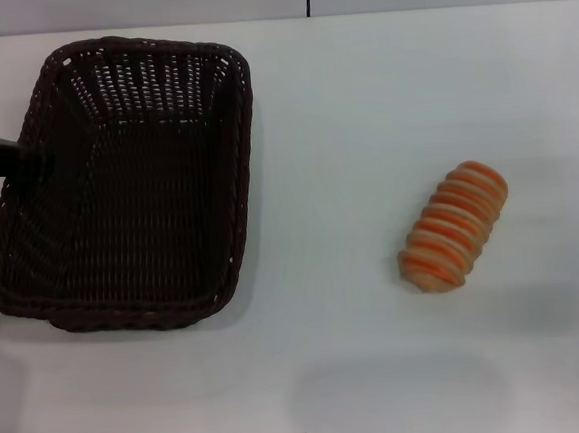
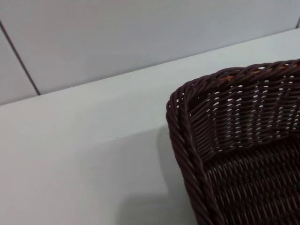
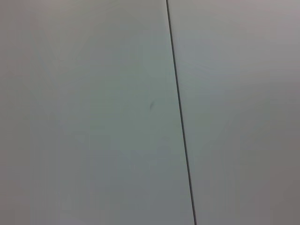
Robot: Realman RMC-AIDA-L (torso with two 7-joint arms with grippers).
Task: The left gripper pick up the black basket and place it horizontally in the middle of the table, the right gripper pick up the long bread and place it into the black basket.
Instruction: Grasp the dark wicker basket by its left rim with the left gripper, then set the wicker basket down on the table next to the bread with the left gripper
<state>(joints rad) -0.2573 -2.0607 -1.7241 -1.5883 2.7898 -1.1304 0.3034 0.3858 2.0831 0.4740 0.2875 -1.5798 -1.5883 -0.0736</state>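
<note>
black basket (image 1: 127,189) is being seen at 9-10 o'clock on table (image 1: 342,122), long axis running 12-6. left gripper (image 1: 9,158) is being held at its 9 o'clock rim; fingers' state can't be told. long bread (image 1: 454,226) is lying at 3 o'clock, well apart. right gripper isn't being shown.

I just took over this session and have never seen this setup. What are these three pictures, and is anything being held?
It is a two-armed robot with cameras on its head and on each wrist. The head view looks down on a white table. A black basket sits on its left side, and a long bread lies apart on the right. The left gripper is the dark tip at the basket's left rim; whether its jaws grip is unclear. The left wrist view shows a basket corner close up. The right wrist view shows only plain panels; the right gripper is not in view.
</note>
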